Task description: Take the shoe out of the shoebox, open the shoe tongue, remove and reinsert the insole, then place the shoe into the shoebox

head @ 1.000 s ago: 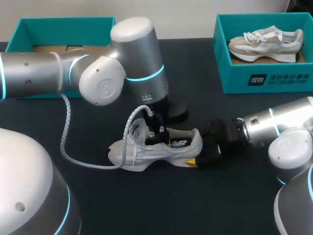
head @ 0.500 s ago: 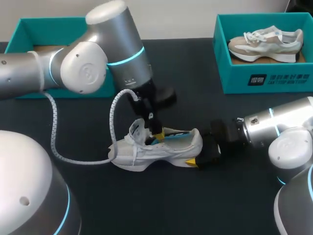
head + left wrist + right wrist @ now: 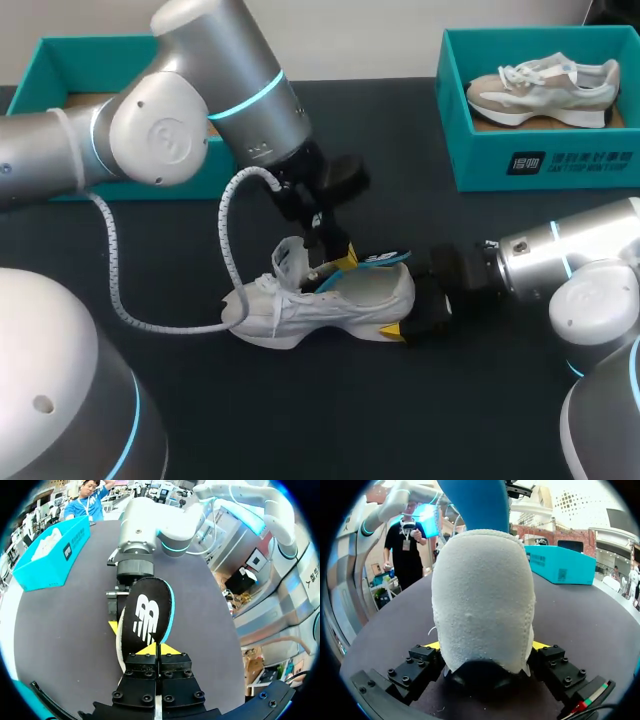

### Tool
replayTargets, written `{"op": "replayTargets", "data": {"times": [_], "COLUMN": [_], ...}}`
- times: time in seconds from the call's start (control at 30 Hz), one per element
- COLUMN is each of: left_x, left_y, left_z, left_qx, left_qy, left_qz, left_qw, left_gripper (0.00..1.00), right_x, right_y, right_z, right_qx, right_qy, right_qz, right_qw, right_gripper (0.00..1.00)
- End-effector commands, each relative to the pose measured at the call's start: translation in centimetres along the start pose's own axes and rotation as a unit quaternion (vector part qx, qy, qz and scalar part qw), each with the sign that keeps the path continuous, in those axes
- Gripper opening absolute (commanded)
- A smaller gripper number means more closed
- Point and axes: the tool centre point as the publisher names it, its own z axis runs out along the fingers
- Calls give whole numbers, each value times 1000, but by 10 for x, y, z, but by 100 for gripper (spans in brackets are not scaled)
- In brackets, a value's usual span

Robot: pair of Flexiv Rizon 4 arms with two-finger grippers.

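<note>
Dark table (image 3: pixel 200 400); left fingers (image 3: pixel 345 260) pinch insole (image 3: pixel 386 258), right fingers (image 3: pixel 392 332) clamp white shoe (image 3: pixel 330 300)

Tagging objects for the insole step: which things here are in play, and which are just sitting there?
In play: white shoe, insole, left gripper, right gripper.
Lying about: left shoebox, right shoebox, beige shoe inside it.

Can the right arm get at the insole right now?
Probably not: the right fingers clamp the shoe at its heel, and the left fingers hold the insole.
</note>
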Motion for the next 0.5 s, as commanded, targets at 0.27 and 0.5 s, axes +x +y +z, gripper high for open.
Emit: {"op": "replayTargets", "data": {"times": [0.27, 0.5], "left_x": [1, 0], "left_y": [0, 2], "left_z": [20, 21], "left_qx": [-8, -9], "left_qy": [-112, -170], "left_qz": [31, 59], "left_qw": [993, 984], "left_gripper": [84, 79], "right_x": [0, 0], "right_y": [-4, -4], "right_z": [6, 6], "right_qx": [1, 1], "right_qy": [0, 0], "right_qz": [1, 1], "right_qw": [1000, 1000], "right_gripper": [0, 0]}}
